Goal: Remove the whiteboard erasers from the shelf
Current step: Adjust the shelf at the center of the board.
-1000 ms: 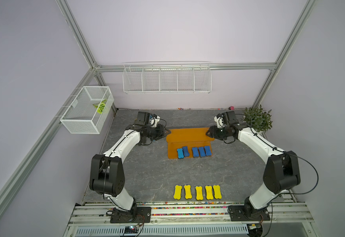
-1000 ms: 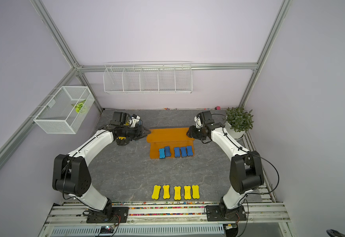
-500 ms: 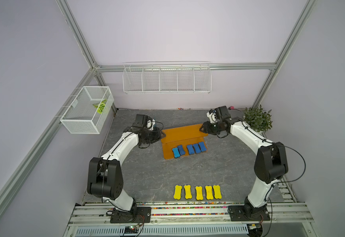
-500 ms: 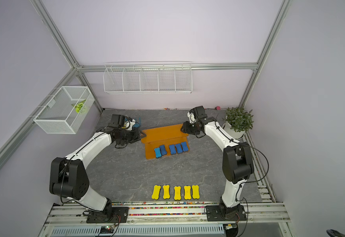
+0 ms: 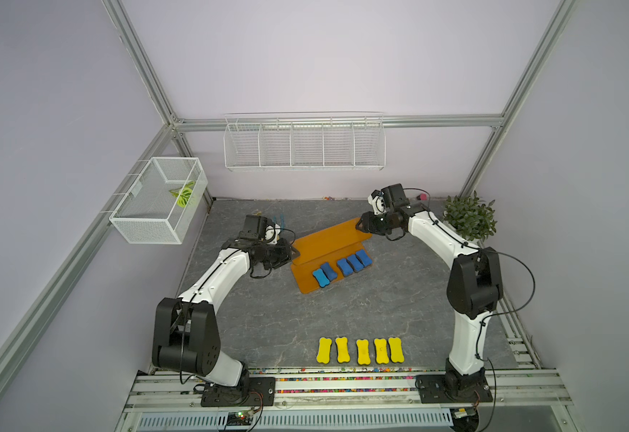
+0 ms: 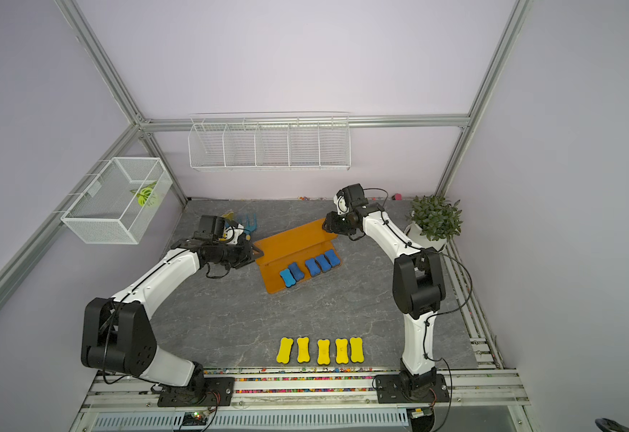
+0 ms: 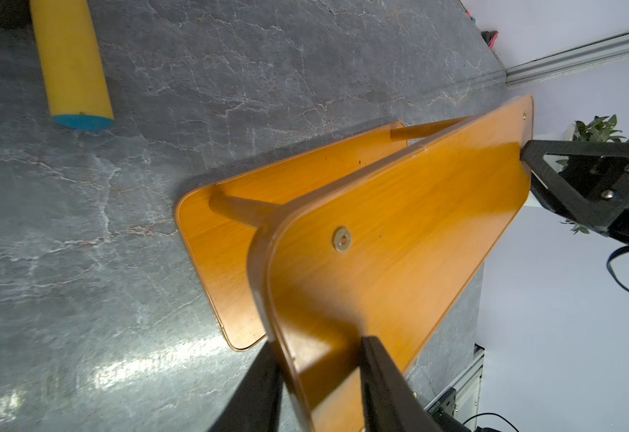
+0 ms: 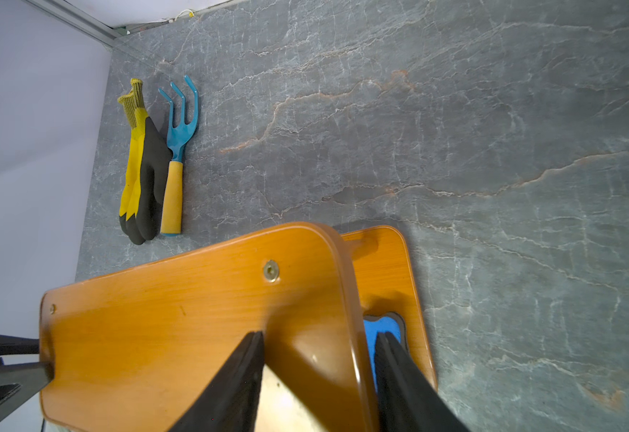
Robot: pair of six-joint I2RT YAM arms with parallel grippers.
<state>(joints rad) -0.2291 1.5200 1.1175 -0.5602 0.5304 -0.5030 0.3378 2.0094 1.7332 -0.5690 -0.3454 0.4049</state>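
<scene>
Your left fingers [image 7: 384,381] and right fingers [image 8: 238,381] each pinch one end of the shelf [image 5: 328,243]. Its length runs between them, with blue erasers [image 5: 344,266] crosswise on its lower board and yellow erasers [image 5: 361,351] well apart.

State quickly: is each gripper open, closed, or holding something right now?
Left gripper: jaws straddle the top board of the shelf; grip cannot be told.
Right gripper: jaws straddle the board's other end; grip cannot be told.

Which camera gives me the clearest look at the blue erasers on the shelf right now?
Both top views show all five blue erasers unobstructed on the shelf's lower board. The right wrist view shows only part of one; the left wrist view shows none.
</scene>
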